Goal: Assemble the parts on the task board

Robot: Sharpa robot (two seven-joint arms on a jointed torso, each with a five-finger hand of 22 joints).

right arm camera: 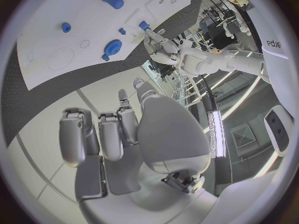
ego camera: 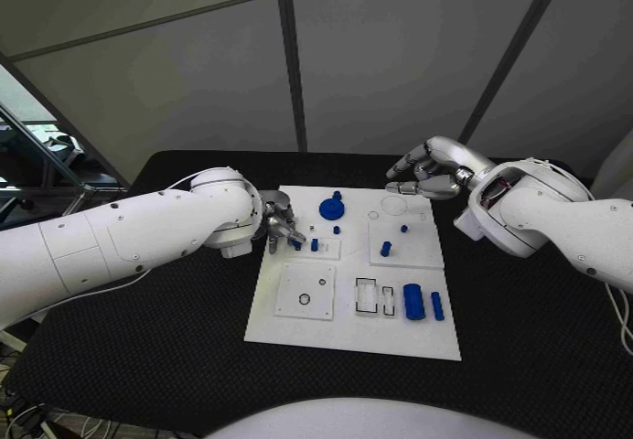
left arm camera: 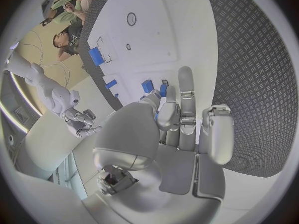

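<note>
Reaching in over the left edge of the task board (ego camera: 349, 338), the left hand (ego camera: 278, 224) sits low above the board's upper-left area, fingers pointing toward two small blue pegs (ego camera: 316, 243) that stand on a raised white square there. In the left wrist view one finger lies extended and the others are bent, some of their tips near a blue piece (left arm camera: 147, 85); whether anything is pinched between them cannot be told

The right hand (ego camera: 430, 174) hangs above the black table (ego camera: 528, 311) just beyond the board's far right corner, fingers curled inward. In the right wrist view its fingers (right arm camera: 109, 134) are bent together with nothing visible between them

On the board, a blue gear (ego camera: 331, 208) lies near the far edge at centre, with a small blue knob just beyond it. A further blue peg (ego camera: 385, 248) stands on the right-hand raised square. Near the right edge, a thick blue cylinder (ego camera: 414, 302) lies flat with a thinner blue pin (ego camera: 436, 305) just beside it, both to the right of two rectangular slots. A white panel with a small round hole (ego camera: 305, 299) occupies the lower left of the board
</note>
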